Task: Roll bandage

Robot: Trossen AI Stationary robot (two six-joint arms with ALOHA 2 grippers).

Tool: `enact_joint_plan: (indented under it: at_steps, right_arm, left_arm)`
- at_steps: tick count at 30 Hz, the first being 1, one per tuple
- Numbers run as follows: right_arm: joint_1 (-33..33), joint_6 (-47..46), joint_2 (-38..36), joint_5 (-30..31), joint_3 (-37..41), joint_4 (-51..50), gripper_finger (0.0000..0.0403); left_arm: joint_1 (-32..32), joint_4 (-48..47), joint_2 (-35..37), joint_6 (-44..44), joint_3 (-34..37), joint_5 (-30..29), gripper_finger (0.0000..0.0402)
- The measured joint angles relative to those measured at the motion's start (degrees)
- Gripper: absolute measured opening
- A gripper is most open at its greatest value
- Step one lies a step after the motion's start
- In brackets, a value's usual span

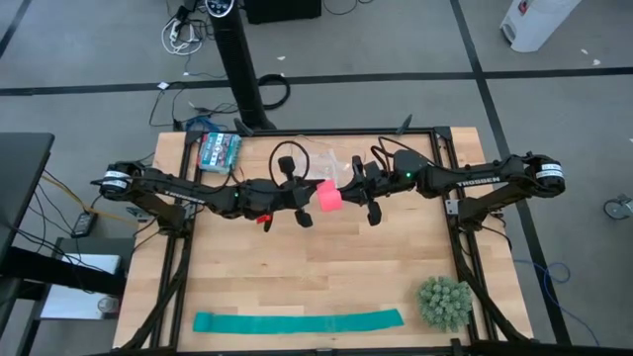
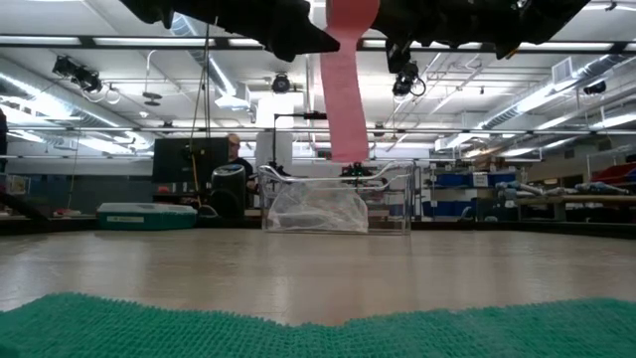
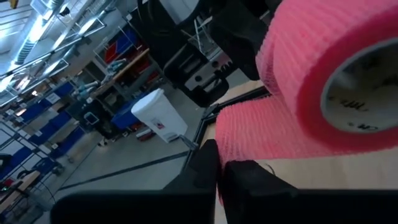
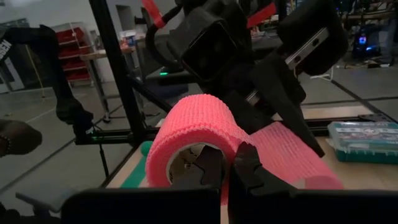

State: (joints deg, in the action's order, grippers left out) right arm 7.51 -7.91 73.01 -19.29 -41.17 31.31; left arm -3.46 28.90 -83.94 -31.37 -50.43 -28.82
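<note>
Bandage top behind tools

Low view's top edge cuts off the bandage.

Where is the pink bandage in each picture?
High view: the bandage sits mid-table, between the two grippers.
Low view: it hangs as a strip from the top centre.
Left wrist view: the roll fills the upper right.
Right wrist view: the roll is at centre.
Shared landmark: the teal box, also at left in the low view and at right in the right wrist view.
</note>
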Motion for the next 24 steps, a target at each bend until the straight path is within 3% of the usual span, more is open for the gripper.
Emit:
enact_joint_plan:
  at_steps: [13,24]
  right_arm:
    - [0.0,-0.1,0.0,1.0,0.0,-0.1,0.0000]
    - [-1.3,-0.1,0.0,1.3,0.0,-0.1,0.0000]
  left_arm:
    - [0.0,4.3,0.0,0.5,0.0,0.6,0.0192]
    - [0.0,10.8,0.0,0.3,0.0,-0.1,0.0207]
